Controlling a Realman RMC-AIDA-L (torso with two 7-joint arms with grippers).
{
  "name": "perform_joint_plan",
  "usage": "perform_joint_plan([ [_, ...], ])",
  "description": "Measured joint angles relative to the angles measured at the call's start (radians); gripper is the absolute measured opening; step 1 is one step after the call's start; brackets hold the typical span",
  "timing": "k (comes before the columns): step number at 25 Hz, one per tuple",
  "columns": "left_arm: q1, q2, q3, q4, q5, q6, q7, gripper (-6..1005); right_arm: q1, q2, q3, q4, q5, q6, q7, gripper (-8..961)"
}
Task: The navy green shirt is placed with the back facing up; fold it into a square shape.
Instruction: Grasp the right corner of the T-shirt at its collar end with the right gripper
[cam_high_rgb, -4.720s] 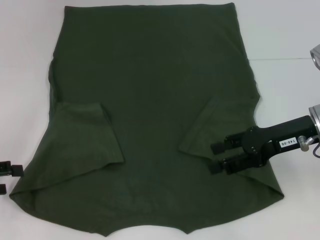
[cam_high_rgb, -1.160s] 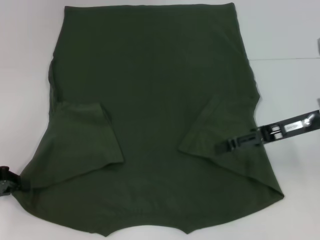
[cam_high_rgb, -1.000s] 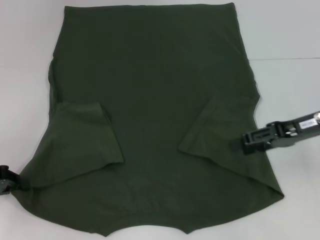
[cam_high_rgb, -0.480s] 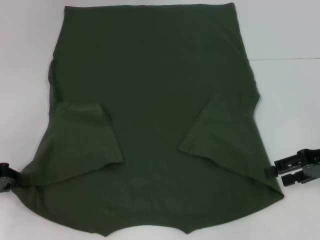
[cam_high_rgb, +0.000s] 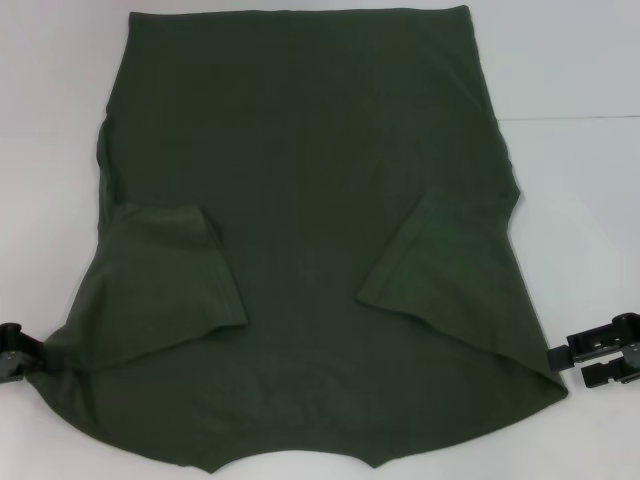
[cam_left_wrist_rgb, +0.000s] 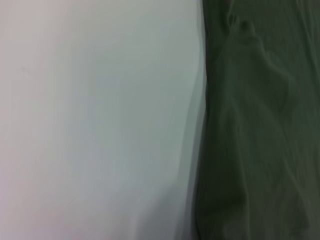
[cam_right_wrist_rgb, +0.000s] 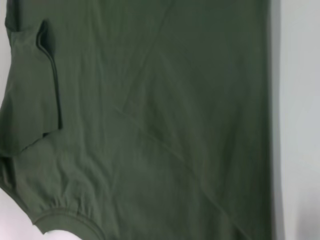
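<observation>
The right end effector (cam_high_rgb: 562, 366) has pulled back off the navy green shirt (cam_high_rgb: 310, 200) and now sits at its near right corner, fingers parted, just beside the fabric. Over at the near left corner, the left end effector (cam_high_rgb: 30, 355) is closed, pinching the cloth. The shirt lies flat across the white worktop (cam_high_rgb: 580, 180), sleeves folded inward, hem at the far edge.

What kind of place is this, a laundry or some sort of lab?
Probably a lab or test bench, not a laundry: the navy green shirt lies alone on a plain white table, with the left end effector and right end effector at its shoulder corners.
</observation>
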Motion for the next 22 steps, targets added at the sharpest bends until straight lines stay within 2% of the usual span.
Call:
perform_joint_plan([
  [4, 0.0, -0.001, 0.0, 0.0, 0.0, -0.001, 0.0, 13, -0.007, 0.002, -0.002, 0.0, 0.0, 0.015, -0.002, 807],
  [22, -0.002, -0.003, 0.0, 0.0, -0.001, -0.002, 0.0, 12, -0.007, 0.041, -0.008, 0.002, -0.023, 0.055, -0.033, 807],
])
